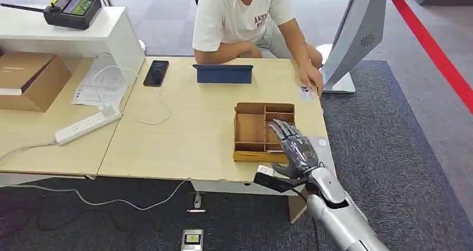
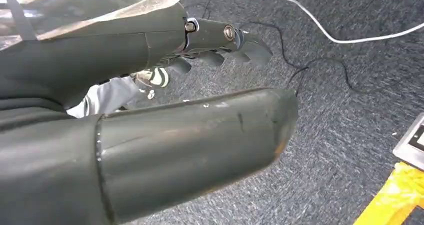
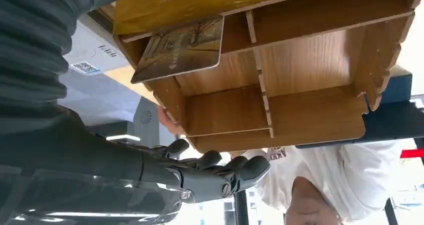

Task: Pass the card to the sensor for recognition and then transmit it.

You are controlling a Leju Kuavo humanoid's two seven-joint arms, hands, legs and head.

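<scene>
A wooden divided tray point(image 1: 250, 129) stands near the table's right front corner. My right hand point(image 1: 294, 148) hovers over its right near compartment with the fingers stretched out and apart, holding nothing. In the right wrist view a picture-printed card point(image 3: 180, 50) leans tilted in one compartment of the tray point(image 3: 280, 115), apart from my hand point(image 3: 210, 172). A pale flat pad with a QR sticker point(image 3: 95, 60) lies beside the tray at the table's edge. My left hand point(image 2: 165, 135) hangs over the carpet, fingers point(image 2: 225, 45) extended and holding nothing.
A person in a white shirt point(image 1: 240, 17) sits across the table, one hand point(image 1: 311, 78) on its far right corner. A blue tablet case point(image 1: 223, 73), a black phone point(image 1: 156, 72) and a power strip point(image 1: 88, 125) lie on the table. A white stand point(image 1: 357, 39) rises at the right.
</scene>
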